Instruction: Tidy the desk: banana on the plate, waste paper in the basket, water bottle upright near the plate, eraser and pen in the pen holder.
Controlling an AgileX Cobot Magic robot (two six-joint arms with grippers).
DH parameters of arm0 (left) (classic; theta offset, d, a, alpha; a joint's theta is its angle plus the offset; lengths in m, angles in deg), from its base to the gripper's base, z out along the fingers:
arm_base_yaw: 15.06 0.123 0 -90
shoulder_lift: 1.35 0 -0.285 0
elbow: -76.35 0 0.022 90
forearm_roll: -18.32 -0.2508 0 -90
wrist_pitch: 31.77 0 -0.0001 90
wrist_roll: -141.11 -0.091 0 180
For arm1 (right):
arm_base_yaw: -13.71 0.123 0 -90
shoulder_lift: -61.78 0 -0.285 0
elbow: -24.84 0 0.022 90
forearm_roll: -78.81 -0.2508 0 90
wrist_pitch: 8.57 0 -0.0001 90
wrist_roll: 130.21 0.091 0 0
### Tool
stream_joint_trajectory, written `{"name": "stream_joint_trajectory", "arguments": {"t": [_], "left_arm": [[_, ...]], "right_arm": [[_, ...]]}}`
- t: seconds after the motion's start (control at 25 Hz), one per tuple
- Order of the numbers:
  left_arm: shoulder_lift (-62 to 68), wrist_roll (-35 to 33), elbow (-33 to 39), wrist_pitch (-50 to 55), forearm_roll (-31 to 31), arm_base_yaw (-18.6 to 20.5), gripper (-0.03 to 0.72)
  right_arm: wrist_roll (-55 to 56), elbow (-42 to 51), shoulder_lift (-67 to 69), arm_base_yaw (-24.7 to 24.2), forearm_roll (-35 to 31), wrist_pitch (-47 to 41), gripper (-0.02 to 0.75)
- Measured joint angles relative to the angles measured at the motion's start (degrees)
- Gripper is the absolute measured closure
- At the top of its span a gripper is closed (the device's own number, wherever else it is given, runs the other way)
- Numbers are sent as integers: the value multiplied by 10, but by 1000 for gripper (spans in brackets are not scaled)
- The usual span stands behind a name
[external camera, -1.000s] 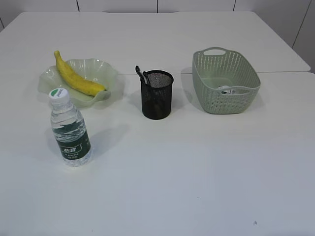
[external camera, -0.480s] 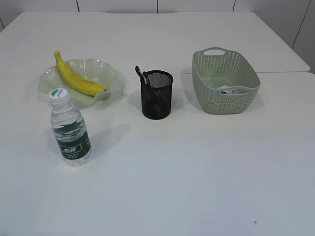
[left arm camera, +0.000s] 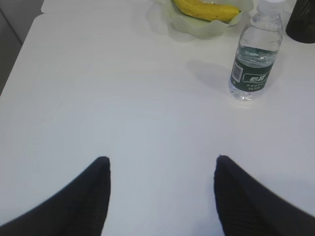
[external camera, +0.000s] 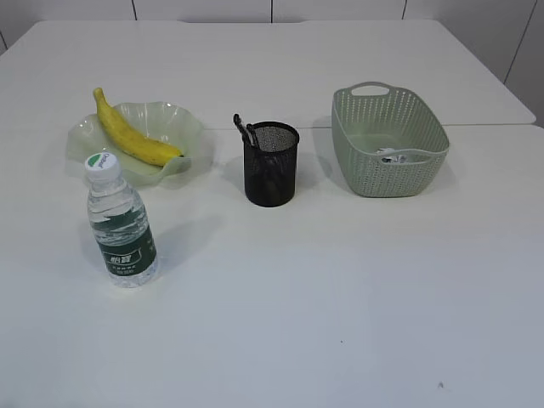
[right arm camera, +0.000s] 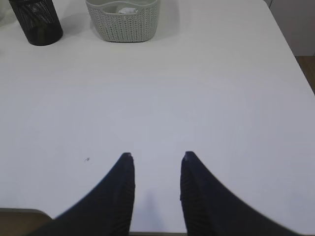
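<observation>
Banana point(external camera: 136, 134) lies on the plate point(external camera: 183, 127), bottle point(external camera: 121, 223) stands near, pen point(external camera: 245, 130) in the holder point(external camera: 272, 164), paper point(external camera: 393, 155) in the basket point(external camera: 387, 144). Both grippers point(left arm camera: 160, 164) point(right arm camera: 156, 156) hang apart, holding nothing. A careless swing could tip the bottle.

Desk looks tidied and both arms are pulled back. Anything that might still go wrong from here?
1. The water bottle stands upright and narrow; a sweep by the open left tool might topple it.
2. The pen leans out over the pen holder rim, so a bump may flip it out.
</observation>
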Motion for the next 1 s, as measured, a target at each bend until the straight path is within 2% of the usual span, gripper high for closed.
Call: {"name": "stream_joint_trajectory", "arguments": {"t": [1.0], "left_arm": [[0,-1,1,0,0,0,222]], "right_arm": [[0,0,-1,0,0,0,498]]}}
